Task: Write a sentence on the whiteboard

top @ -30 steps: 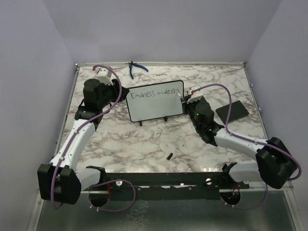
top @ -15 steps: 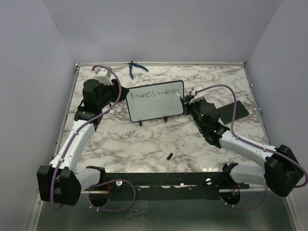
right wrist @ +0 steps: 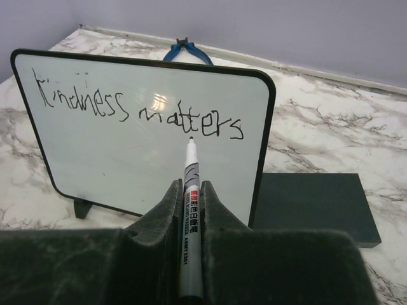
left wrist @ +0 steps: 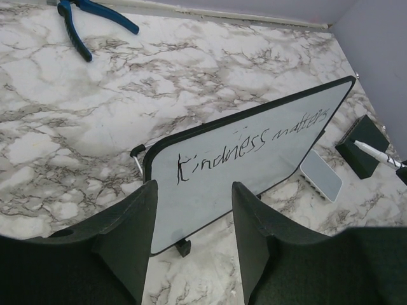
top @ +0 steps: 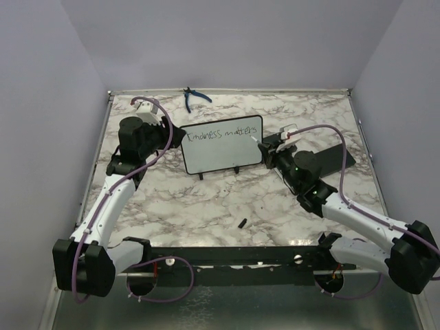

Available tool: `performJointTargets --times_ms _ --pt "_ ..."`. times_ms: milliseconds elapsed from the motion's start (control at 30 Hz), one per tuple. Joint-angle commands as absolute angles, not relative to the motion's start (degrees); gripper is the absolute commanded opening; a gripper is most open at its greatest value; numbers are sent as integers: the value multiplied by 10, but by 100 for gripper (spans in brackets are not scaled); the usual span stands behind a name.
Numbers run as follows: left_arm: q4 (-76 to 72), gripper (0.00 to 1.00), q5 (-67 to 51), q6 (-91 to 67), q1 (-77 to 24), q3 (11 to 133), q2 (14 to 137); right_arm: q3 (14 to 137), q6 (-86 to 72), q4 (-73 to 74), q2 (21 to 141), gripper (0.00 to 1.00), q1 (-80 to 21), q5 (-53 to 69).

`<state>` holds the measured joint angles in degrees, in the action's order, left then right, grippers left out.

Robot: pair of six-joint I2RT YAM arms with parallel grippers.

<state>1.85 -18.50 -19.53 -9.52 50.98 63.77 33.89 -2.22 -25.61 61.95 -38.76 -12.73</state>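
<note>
The whiteboard (top: 223,148) stands tilted on small black feet at mid-table, also seen in the left wrist view (left wrist: 254,171) and the right wrist view (right wrist: 127,159). The sentence (top: 222,133) (left wrist: 254,141) (right wrist: 137,108) reads "Kindness matters" on one line. My right gripper (right wrist: 191,186) (top: 273,146) is shut on a grey-white marker (right wrist: 191,216), whose black tip points at the board just under "matters". Whether the tip touches, I cannot tell. My left gripper (left wrist: 194,187) (top: 165,134) stands open off the board's left end, with nothing between its fingers.
Blue pliers (top: 194,98) (left wrist: 89,22) lie at the back edge. A flat black pad (top: 337,157) (right wrist: 311,206) lies right of the board. A pale grey eraser (left wrist: 321,175) sits right of the board. A small black piece (top: 243,222) lies near the front.
The left gripper's jaws have spread wider. The right arm has risen a little, with the marker still in its grip and its tip by the board's right end.
</note>
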Motion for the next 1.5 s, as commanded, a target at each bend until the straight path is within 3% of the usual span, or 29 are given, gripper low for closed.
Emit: performJointTargets --times_ms 0,500,800,1467 --pt "10 53 -176 -210 -98 495 623 332 -57 -243 613 1 -403 -109" --pt "-25 49 -209 -236 -100 478 638 402 -49 -329 799 1 -502 -81" --pt "-25 49 -209 -237 -101 479 645 459 -38 -363 878 1 -507 -55" --pt "-25 49 -210 -234 -101 480 643 488 -27 -368 932 0 -507 -92"
